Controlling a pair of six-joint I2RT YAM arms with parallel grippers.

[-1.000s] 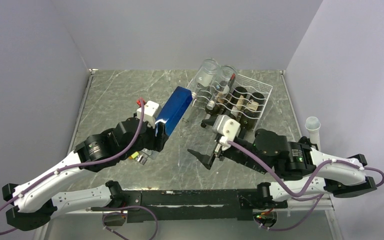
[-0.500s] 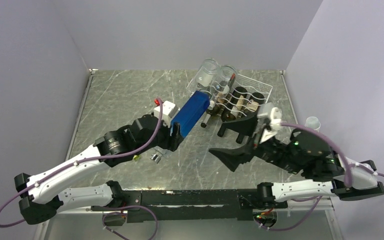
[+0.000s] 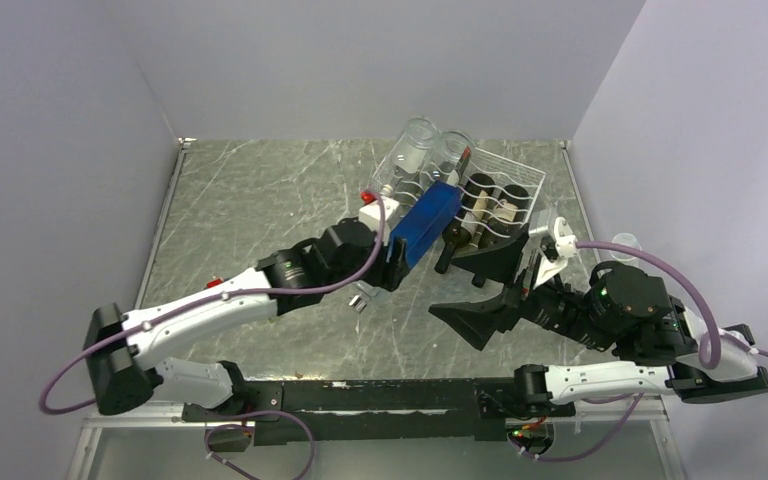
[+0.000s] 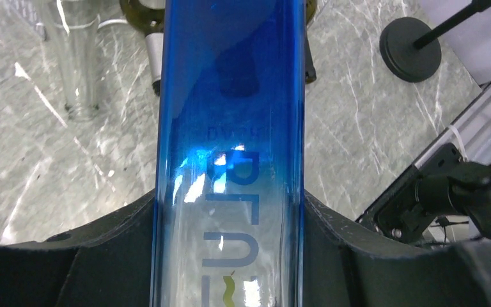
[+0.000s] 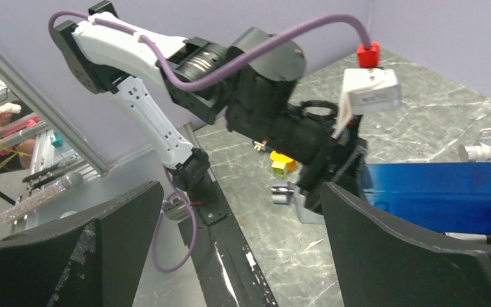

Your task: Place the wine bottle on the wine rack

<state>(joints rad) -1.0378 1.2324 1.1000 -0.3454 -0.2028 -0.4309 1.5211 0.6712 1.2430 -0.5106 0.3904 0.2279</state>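
My left gripper (image 3: pixel 397 262) is shut on a blue glass wine bottle (image 3: pixel 426 221), held tilted with its far end at the near left edge of the white wire wine rack (image 3: pixel 516 182). In the left wrist view the bottle (image 4: pixel 230 128) fills the middle, clamped between both black fingers (image 4: pixel 112 246). Two clear bottles (image 3: pixel 415 152) and three dark bottles (image 3: pixel 480 205) lie in the rack's grooves. My right gripper (image 3: pixel 479 294) is open and empty, raised just near the rack's front. The right wrist view shows the blue bottle (image 5: pixel 441 195) at right.
A white capped tube (image 3: pixel 625 255) stands at the table's right edge. Small yellow bits (image 5: pixel 282 167) lie on the marble under the left wrist. A black round stand base (image 4: pixel 410 39) sits beyond the bottle. Purple walls enclose three sides.
My left arm has carried the blue bottle right and away, from mid-table to the rack's edge. My right arm swung right and rose, its open gripper now turned towards the left arm.
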